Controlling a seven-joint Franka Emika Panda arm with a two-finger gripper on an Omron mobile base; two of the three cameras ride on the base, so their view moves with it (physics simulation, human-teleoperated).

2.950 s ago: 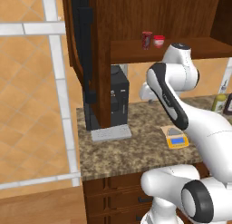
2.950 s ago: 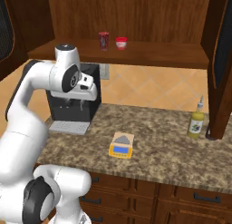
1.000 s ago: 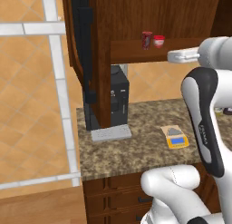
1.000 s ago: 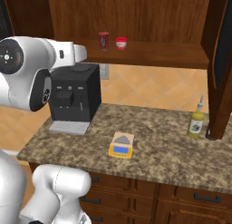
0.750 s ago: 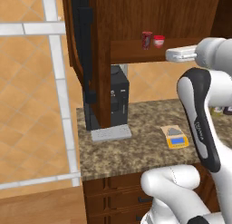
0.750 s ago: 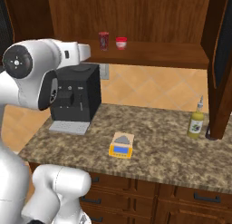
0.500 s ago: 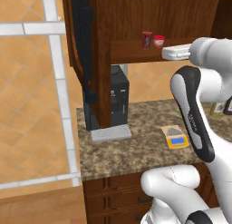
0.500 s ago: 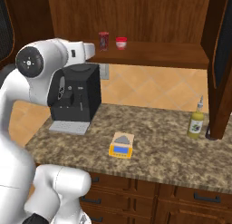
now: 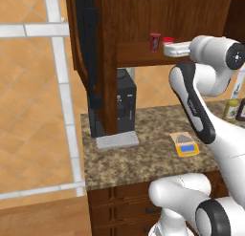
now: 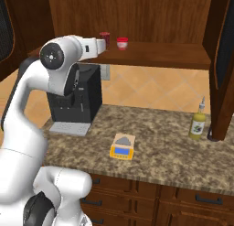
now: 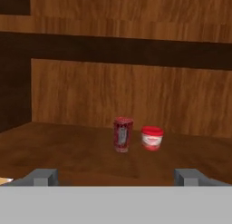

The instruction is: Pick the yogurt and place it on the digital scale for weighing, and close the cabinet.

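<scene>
The yogurt [image 11: 123,134], a dark red cylinder, stands upright on the open cabinet's shelf [image 10: 155,53], just left of a shorter red-and-white cup [image 11: 152,138]. My gripper [image 11: 116,177] is open and empty; it is level with the shelf and faces the yogurt [image 9: 154,41] from a short distance in front. In the right base view the hand reaches the shelf's front edge beside the yogurt [image 10: 104,39]. The yellow digital scale [image 10: 122,146] lies bare on the granite counter below. The cabinet doors [image 9: 91,63] [image 10: 224,60] stand open on both sides.
A black coffee machine [image 10: 75,99] stands on the counter [image 10: 160,129] under the shelf's left end. A small bottle [image 10: 198,123] sits at the right, near the open door. Drawers run under the counter's front.
The arm has swung the hand closer to the shelf, toward the yogurt. The jaws have stayed wide, and the yogurt, cup and scale have not moved.
</scene>
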